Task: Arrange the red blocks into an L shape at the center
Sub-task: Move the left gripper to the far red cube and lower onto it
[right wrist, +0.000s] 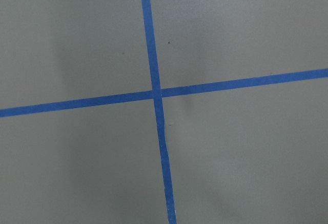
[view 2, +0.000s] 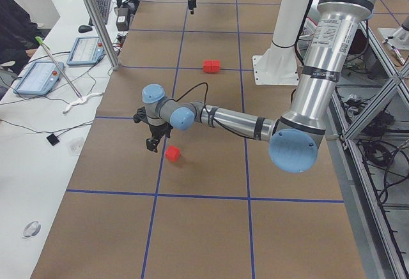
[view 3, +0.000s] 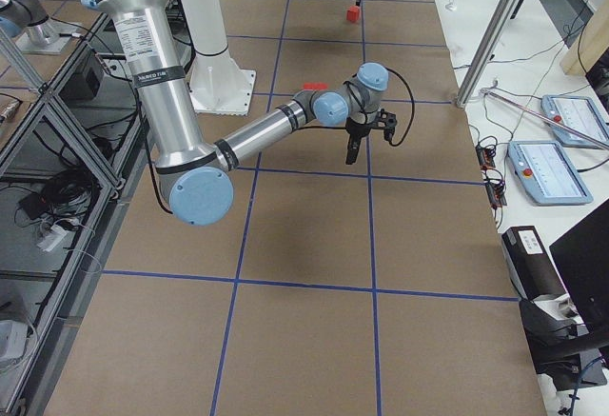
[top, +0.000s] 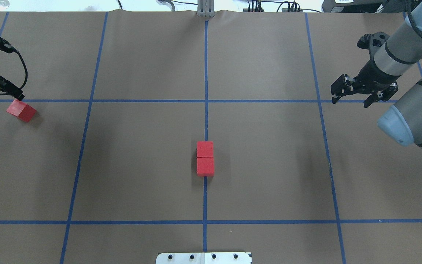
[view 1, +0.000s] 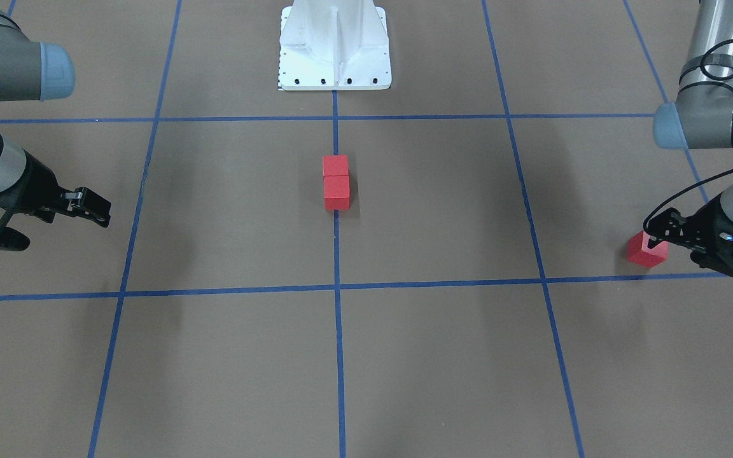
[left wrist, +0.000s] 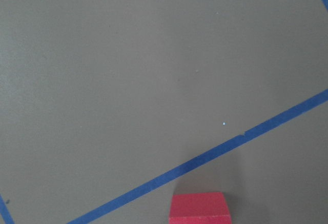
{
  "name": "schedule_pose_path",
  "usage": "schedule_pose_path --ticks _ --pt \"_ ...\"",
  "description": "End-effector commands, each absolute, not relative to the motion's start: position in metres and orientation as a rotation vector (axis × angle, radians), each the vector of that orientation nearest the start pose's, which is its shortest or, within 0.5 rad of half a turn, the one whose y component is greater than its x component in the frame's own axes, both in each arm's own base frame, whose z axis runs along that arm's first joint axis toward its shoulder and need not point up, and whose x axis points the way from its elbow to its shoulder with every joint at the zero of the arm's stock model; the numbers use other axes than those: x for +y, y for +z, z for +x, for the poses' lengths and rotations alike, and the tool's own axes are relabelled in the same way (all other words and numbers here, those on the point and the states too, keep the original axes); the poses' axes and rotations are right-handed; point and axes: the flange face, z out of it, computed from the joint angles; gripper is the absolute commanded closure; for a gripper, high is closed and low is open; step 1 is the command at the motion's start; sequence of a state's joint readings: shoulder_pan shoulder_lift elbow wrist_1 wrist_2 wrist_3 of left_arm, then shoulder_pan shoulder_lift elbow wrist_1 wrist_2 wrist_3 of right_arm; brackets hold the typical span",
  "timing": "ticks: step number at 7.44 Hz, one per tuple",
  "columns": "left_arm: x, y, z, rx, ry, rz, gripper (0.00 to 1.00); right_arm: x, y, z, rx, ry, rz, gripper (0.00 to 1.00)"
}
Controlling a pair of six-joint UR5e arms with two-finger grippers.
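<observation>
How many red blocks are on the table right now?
3. Two touch end to end on the center tape line: the far block and the near block. The third block lies alone beside the left gripper. None seems hidden.

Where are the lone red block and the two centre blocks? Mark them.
lone red block (top: 20, 108): overhead view, top face.
centre pair of blocks (top: 205, 158): overhead view, seam between their tops.
</observation>
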State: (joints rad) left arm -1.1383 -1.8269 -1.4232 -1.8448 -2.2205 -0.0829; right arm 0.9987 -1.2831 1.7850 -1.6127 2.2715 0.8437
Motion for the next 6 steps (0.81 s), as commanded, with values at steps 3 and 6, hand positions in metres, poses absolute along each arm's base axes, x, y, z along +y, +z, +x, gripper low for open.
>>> schedule_pose_path --ticks 3,6 --pt "-0.592 0.583 0.221 0.741 0.431 0.120 0.00 -0.530 0.403 -0.262 -0.810 0.089 -0.110 0.00" --pt "-0.589 0.597 0.228 0.735 0.433 0.092 0.22 -0.530 0.402 -0.262 -0.812 0.088 -0.110 0.00"
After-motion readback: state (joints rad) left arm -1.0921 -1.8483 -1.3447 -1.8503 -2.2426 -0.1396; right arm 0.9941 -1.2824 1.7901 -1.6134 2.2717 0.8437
